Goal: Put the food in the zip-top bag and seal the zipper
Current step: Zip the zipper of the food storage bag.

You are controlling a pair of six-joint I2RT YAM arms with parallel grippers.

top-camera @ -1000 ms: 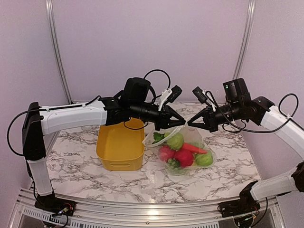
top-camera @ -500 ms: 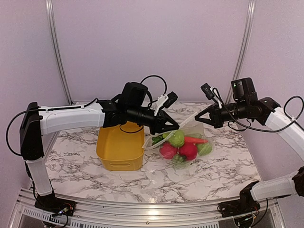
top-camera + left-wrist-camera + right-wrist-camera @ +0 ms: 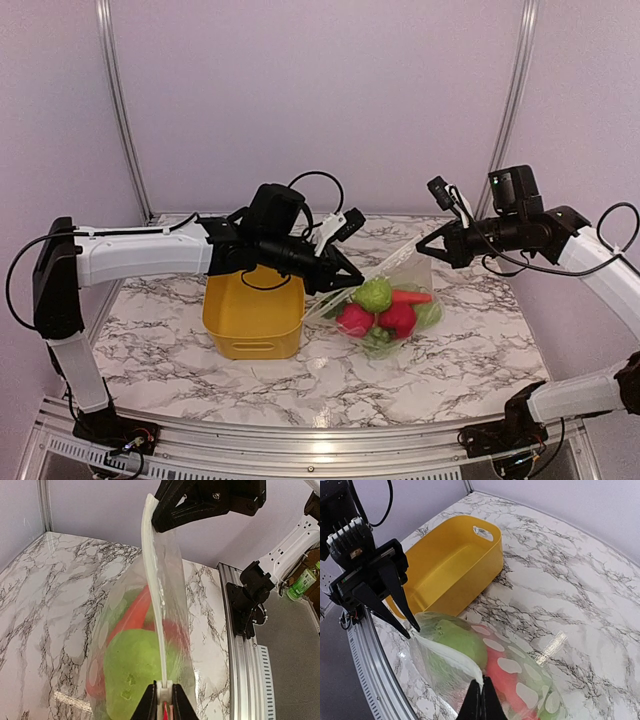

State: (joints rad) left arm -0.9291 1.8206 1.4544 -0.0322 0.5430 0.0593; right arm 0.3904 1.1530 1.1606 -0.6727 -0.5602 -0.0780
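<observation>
The clear dotted zip-top bag (image 3: 385, 310) hangs between my two grippers, its lower part on the table. Inside it are a green apple (image 3: 372, 294), red fruits (image 3: 397, 318), a carrot (image 3: 411, 297) and more green food. The zipper (image 3: 385, 268) is pulled taut as a straight strip. My left gripper (image 3: 343, 284) is shut on the zipper partway along, also seen in the left wrist view (image 3: 164, 697). My right gripper (image 3: 423, 250) is shut on its right end, also seen in the right wrist view (image 3: 481, 686). The green apple presses against the bag wall (image 3: 132, 665).
A yellow bin (image 3: 253, 312) stands on the marble table just left of the bag, under my left arm; the right wrist view shows nothing in it (image 3: 451, 565). The table's aluminium front rail (image 3: 245, 665) lies near the bag.
My grippers have moved apart, the left one leftward and down, the right one rightward. The bag mouth is still held as a fairly straight strip, now more stretched.
</observation>
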